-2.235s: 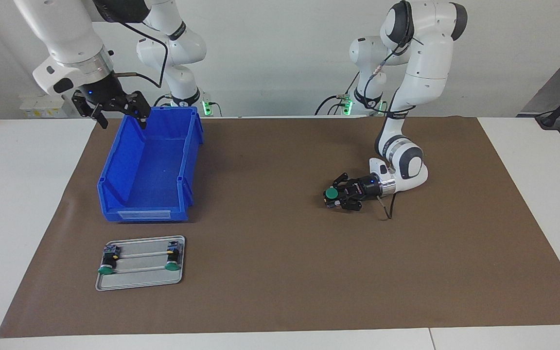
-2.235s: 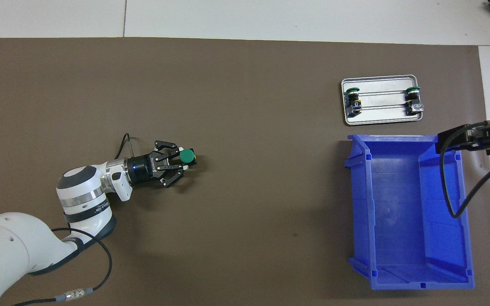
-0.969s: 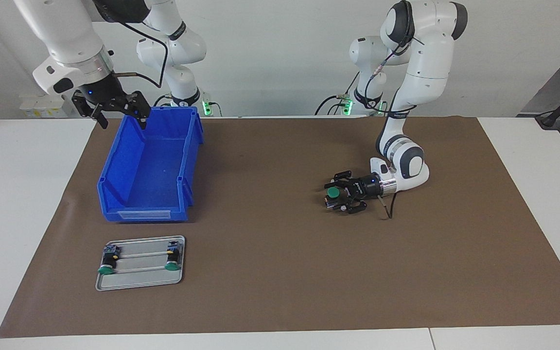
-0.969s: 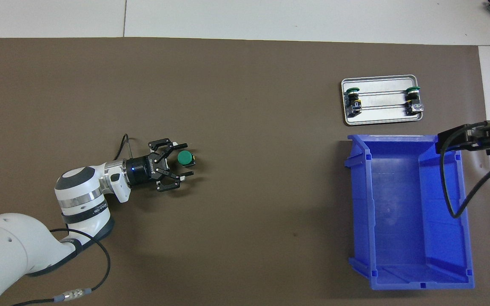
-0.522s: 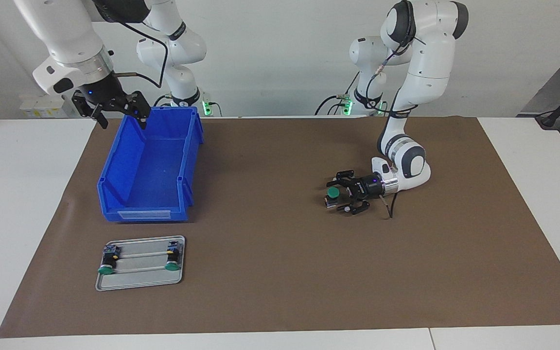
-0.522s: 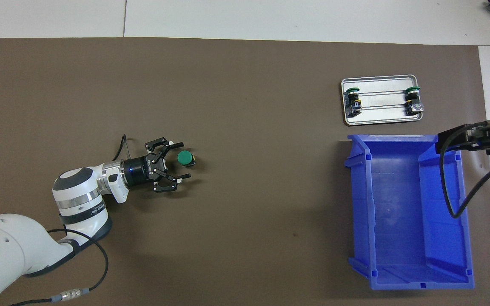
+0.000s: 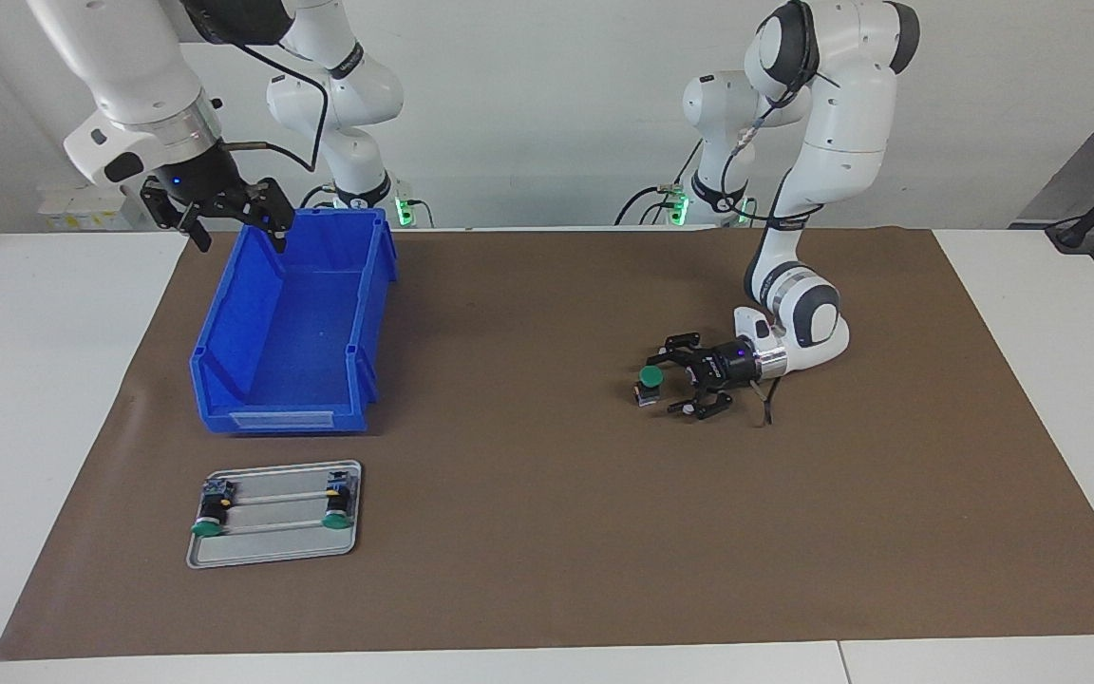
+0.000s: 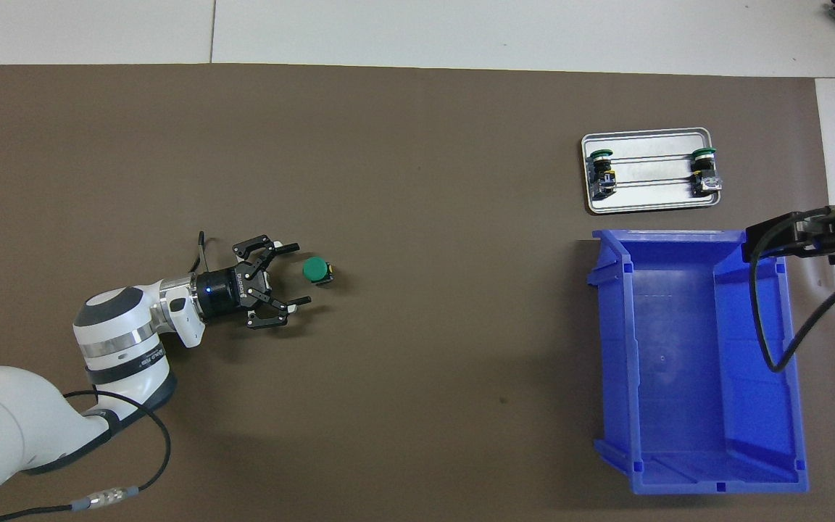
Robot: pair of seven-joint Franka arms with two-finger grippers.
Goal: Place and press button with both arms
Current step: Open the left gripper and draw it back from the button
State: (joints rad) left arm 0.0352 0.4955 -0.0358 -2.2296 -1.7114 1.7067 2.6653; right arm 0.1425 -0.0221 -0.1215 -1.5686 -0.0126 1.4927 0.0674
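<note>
The button stands on the brown mat with its green cap up; it also shows in the overhead view. My left gripper lies low over the mat, open and empty. It is just beside the button toward the left arm's end, and its fingertips stand clear of the button. My right gripper is open and empty, held up over the blue bin's end farthest from the robots. It waits there and shows partly in the overhead view.
The blue bin sits at the right arm's end of the mat. A metal tray, farther from the robots than the bin, holds two identical green buttons.
My left gripper opened, let go of the button, and drew back toward the left arm's end. The button stays on the mat. The right arm has not moved.
</note>
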